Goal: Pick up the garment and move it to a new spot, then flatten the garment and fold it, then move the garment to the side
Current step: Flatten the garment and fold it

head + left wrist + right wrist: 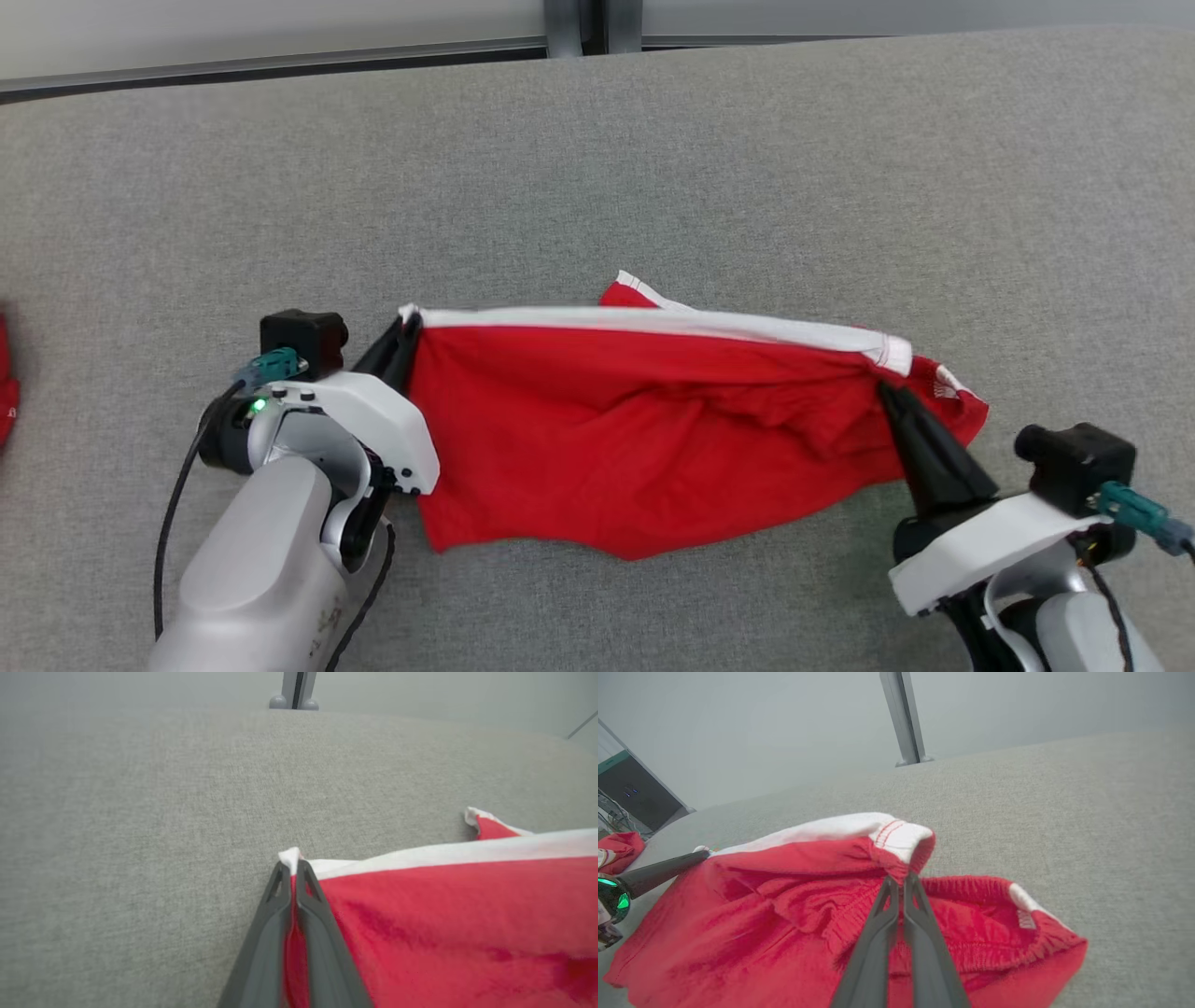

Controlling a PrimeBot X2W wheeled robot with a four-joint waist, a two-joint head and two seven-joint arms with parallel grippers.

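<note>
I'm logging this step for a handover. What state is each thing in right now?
red garment: stretched between both grippers along its white-banded edge, wrinkled, not folded.
left gripper: shut on the garment's left corner.
right gripper: shut on gathered cloth at the garment's right end.
second red cloth: bunched near the left edge of the grey table, untouched.

Two long dark fingers [873, 942] are borne by the left gripper [408, 327] and the right gripper [885, 392]. Behind each claw a white housing [373, 411], a black camera block [303, 338] and a teal connector [273, 364] are seen. Behind the left claw a green light [257, 406] is lit, and a black cable [173, 509] is run along the pale grey forearm [261, 569].
</note>
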